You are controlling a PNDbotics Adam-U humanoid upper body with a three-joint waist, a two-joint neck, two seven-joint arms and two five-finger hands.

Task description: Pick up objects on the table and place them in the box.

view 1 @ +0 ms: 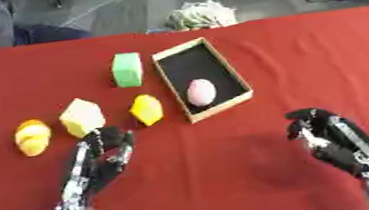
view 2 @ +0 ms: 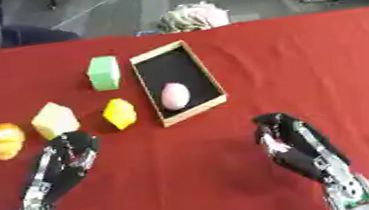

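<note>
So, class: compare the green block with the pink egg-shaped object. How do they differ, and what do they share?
The green block is box-shaped with flat faces; the pink egg-shaped object is rounded. The green block stands on the red tablecloth, just left of the box; the pink object lies inside the box. Colour differs: green against pale pink. Shared: neither hand touches either one.
</note>
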